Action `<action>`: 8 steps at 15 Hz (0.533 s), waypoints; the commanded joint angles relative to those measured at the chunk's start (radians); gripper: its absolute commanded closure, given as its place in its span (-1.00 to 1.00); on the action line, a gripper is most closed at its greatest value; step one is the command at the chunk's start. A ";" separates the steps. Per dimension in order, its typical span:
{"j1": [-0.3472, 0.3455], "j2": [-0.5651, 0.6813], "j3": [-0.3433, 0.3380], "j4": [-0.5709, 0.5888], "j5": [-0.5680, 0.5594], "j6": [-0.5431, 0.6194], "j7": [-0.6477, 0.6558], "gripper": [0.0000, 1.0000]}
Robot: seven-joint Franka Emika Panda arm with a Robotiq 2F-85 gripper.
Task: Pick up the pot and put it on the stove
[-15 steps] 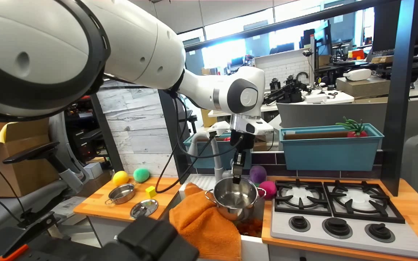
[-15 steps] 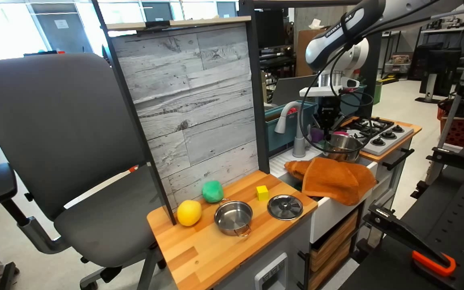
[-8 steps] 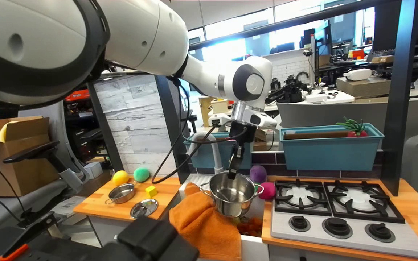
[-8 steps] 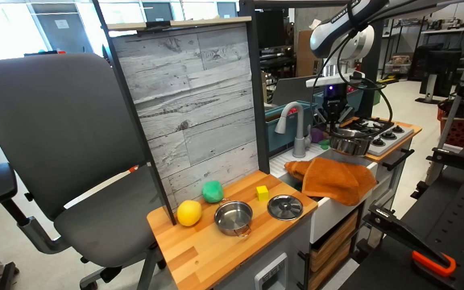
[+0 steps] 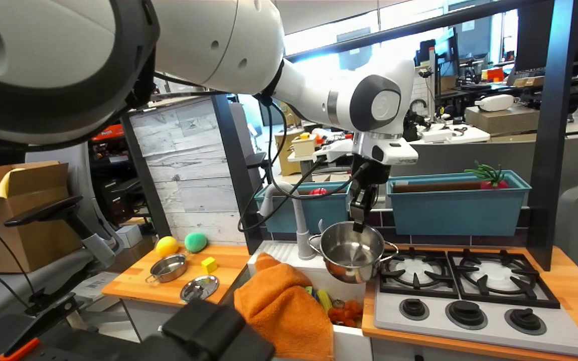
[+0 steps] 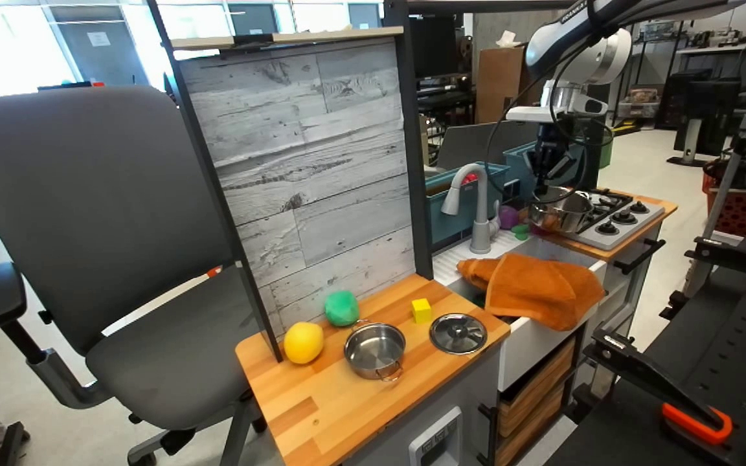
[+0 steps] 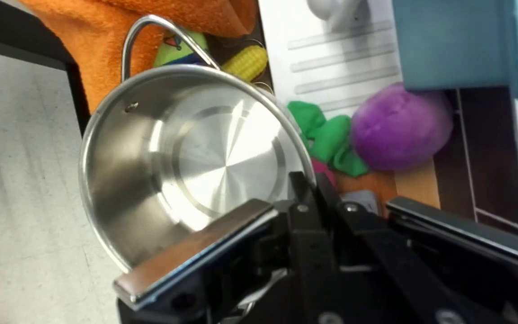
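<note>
the carry seems in hand: the pincer [image 7: 314, 185], drawn tight on the rim of the pot [image 5: 351, 253], holds it aloft just beside the stove [image 5: 438, 312], so the next move likely calls for shifting it over the nearer burner [image 5: 414, 271] and lowering it level.

In an exterior view, small letters run along the white robot arm [image 6: 562, 37], high up. They look like FRANKA, and a black strap [image 6: 597, 19] sits just beside them. A white paper sign [image 6: 98, 39] is on the gray door [image 6: 91, 62] far behind, but its words are too tiny to read. The nearer black clamp [image 6: 655, 380] has little white letters by its far end, also too tiny. The gray panel [image 6: 454, 424] low on the cabinet [image 6: 476, 388] has small dark marks too blurry to make out.
</note>
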 commanded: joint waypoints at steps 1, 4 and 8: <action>-0.002 0.020 -0.016 0.032 0.012 0.044 0.172 0.97; -0.010 0.075 -0.016 0.107 -0.015 0.000 0.303 0.97; -0.018 0.054 0.000 0.012 -0.009 0.068 0.409 0.97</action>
